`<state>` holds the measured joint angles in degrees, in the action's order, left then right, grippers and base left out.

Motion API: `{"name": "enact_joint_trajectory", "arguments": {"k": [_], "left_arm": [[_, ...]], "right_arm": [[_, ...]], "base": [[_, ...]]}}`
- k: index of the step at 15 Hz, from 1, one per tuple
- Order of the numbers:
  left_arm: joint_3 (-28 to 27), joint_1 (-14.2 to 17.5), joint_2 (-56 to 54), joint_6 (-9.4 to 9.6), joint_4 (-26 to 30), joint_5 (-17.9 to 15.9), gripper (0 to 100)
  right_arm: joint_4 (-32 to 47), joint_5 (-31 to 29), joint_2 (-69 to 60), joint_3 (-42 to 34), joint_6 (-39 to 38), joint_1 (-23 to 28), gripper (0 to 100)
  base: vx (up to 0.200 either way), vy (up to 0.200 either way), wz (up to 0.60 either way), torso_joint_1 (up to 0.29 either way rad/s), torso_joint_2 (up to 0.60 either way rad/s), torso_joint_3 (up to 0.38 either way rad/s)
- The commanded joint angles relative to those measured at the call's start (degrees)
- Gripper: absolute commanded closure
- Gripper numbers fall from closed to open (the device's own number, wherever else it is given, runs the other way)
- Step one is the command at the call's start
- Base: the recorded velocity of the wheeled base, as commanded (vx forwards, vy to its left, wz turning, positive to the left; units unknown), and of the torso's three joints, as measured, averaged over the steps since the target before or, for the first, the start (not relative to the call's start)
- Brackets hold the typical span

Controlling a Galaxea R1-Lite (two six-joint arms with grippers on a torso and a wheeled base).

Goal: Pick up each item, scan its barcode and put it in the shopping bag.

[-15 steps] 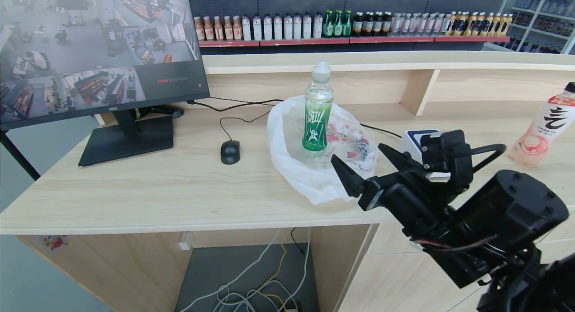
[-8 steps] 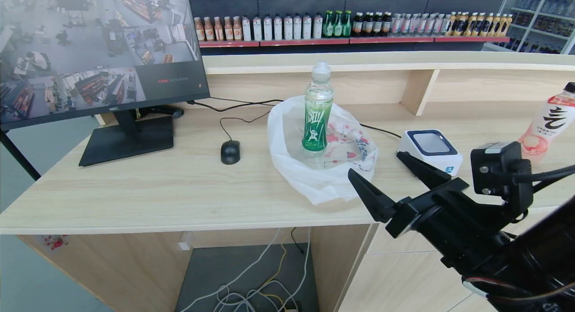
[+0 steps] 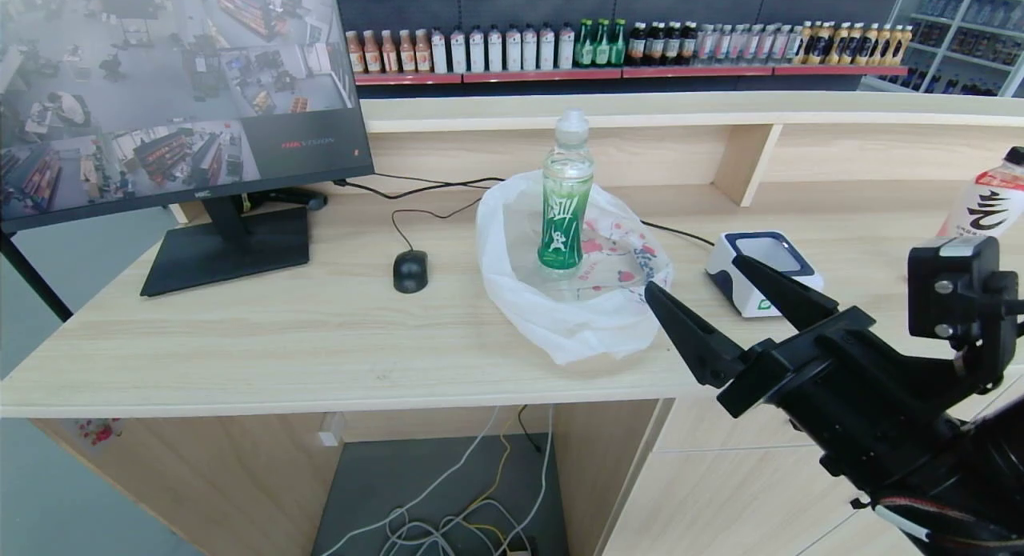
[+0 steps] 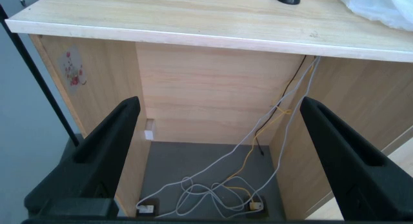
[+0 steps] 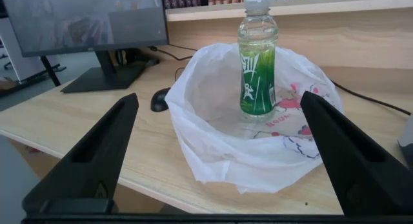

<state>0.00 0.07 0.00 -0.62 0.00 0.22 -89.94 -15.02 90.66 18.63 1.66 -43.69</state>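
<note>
Right gripper (image 3: pixel 694 274) is held wide apart and empty just beside the shopping bag (image 3: pixel 560 324); green bottle (image 3: pixel 565 212) is seen standing inside it, one item judged done, while the pink bottle (image 3: pixel 980 208), well apart from the bag, is yet to be scanned

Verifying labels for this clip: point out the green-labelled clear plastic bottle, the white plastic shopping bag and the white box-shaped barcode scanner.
Green-labelled clear plastic bottle (image 3: pixel 565 220): head view, green label.
White plastic shopping bag (image 3: pixel 504 252): head view, bare left wall.
White box-shaped barcode scanner (image 3: pixel 766 246): head view, dark top window.
</note>
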Motion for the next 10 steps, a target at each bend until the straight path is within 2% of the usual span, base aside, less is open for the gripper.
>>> {"name": "enact_joint_trajectory", "arguments": {"k": [1, 5, 10], "left_arm": [[0.0, 0.01, 0.0, 0.01, 0.0, 0.04, 0], [0.0, 0.01, 0.0, -0.08, 0.0, 0.04, 0], [0.0, 0.01, 0.0, -0.26, 0.0, 0.04, 0]], "right_arm": [[-0.06, -0.01, -0.66, -0.26, -0.08, 0.98, 0], [-0.06, -0.01, -0.13, 0.8, -0.6, 1.77, 0], [-0.06, -0.01, -0.57, 0.53, -0.52, 3.09, 0]], "base": [[0.0, 0.0, 0.0, 0.0, 0.0, 0.0], [0.0, 0.0, 0.0, 0.0, 0.0, 0.0], [0.0, -0.2, 0.0, 0.006, 0.0, 0.002]]}}
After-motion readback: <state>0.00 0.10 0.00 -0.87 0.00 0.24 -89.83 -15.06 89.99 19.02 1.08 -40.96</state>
